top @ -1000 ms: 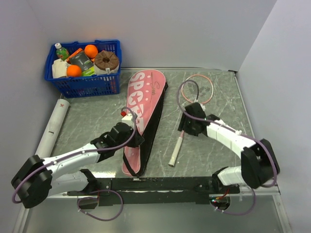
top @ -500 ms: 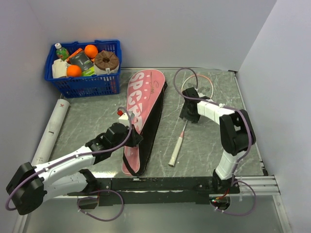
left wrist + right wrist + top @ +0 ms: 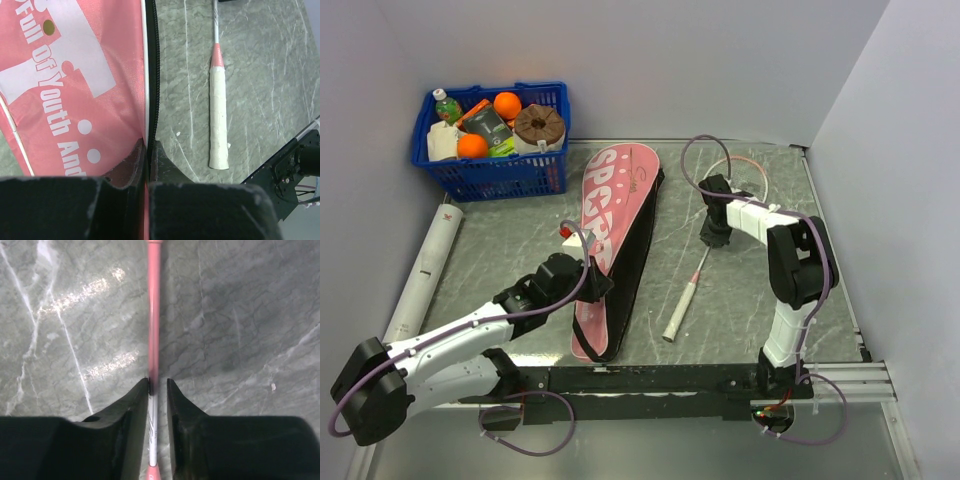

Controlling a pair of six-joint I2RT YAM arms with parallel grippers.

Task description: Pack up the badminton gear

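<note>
The right end effector straddles the racket shaft on the desk, not yet clamped. The shaft sits off-centre between the jaws and may skid aside. The left end effector pinches the pink racket case by its edge, which could slip.

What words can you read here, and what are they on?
"SPOR", rest hidden: pink racket-shaped fabric case.
"Full Of Youth An", cut off: same case, left wrist view.
Print on thin racket shaft, packets in blue plastic basket: too small to read.
</note>
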